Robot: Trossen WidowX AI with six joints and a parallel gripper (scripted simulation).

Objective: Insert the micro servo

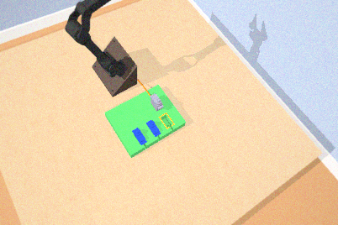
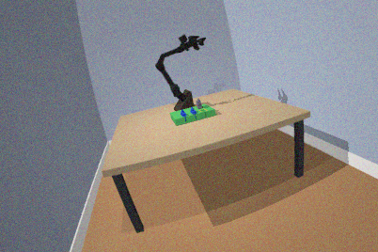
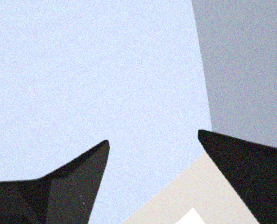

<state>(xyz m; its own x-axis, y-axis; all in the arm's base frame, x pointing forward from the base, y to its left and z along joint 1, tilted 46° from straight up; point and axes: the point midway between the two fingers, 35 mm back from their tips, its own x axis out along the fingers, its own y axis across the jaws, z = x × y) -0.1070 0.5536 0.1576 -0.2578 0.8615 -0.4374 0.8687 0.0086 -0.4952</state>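
Note:
The loose grey servo (image 1: 156,102) (image 2: 199,103) stands on the green deck (image 1: 122,116) (image 2: 178,121), behind the marked pocket, apart from it. Its orange cable (image 1: 144,86) runs back over the deck's rear edge toward the arm's base. The pocket (image 1: 166,121), outlined in yellow and black dashes near the deck's right front corner, is empty. Which way the servo's shaft points is too small to tell. My gripper (image 2: 203,42) (image 3: 153,138) is open and empty, high above the table and far from the servo. Its fingers are out of view in the top view.
Two blue servos (image 1: 139,136) (image 1: 153,128) sit in the deck's other pockets, left of the marked one. The arm's brown base block (image 1: 122,76) (image 2: 183,101) stands just behind the deck. The table (image 1: 67,148) (image 2: 146,149) extends around them. The wrist view shows walls and ceiling.

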